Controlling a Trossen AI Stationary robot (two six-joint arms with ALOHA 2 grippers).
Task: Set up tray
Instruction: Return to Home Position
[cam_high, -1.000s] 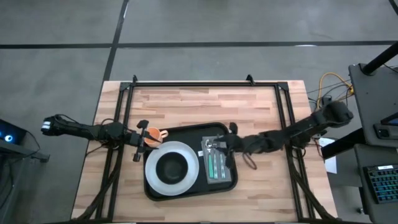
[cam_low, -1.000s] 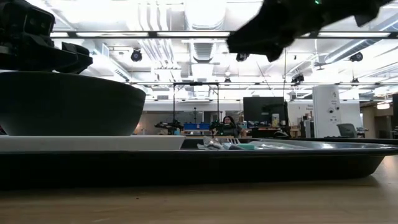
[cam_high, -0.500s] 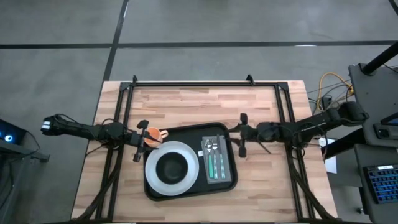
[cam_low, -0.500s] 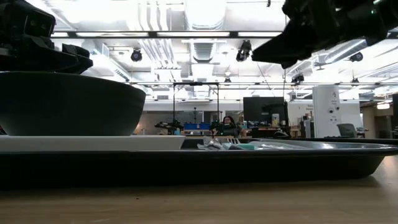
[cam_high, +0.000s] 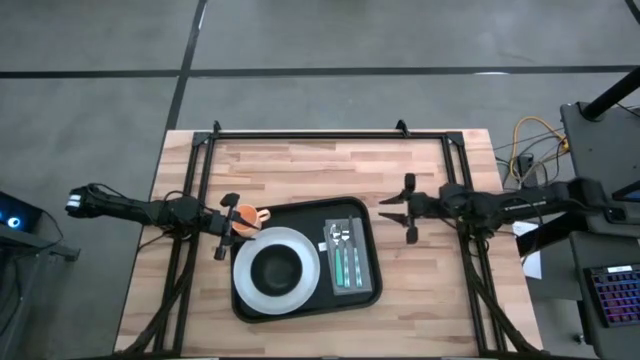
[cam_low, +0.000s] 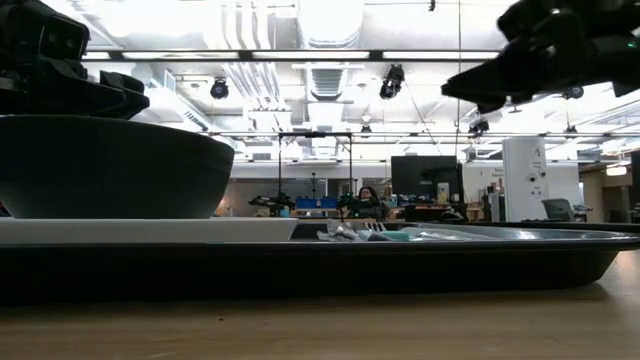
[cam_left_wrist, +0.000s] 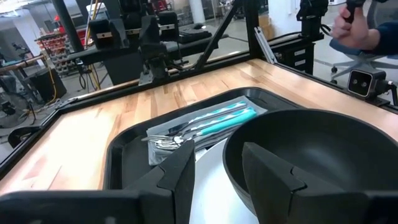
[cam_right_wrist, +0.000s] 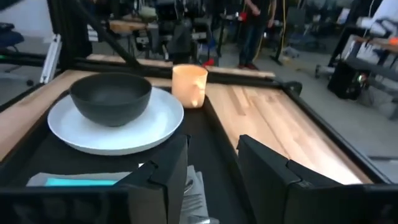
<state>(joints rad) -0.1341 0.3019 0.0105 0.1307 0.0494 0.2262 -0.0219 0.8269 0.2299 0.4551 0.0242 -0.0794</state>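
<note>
The large black rectangular plastic tray (cam_high: 300, 217) lies on the pale wooden plank table (cam_high: 300, 165), between the two grippers. In the tray's left half sits a round white plate (cam_high: 245, 285) with a dark matte round bowl (cam_high: 278, 267) at its centre. In the tray's right half a flat grey rectangular napkin (cam_high: 329, 283) lies lengthwise, and three pieces of cutlery with green handles (cam_high: 345, 262) rest on it side by side.

A small translucent orange cup (cam_high: 245, 217) stands at the tray's far left corner. From above it seems to stand right on the rim there, and I cannot tell whether it is inside or outside.

The left gripper (cam_high: 227, 226) waits at that same corner, just beside the cup, with its fingers apart and nothing between them. The right gripper (cam_high: 391, 211) hangs in the air just off the tray's right edge, over bare wood. Its fingers are also spread and hold nothing.
</note>
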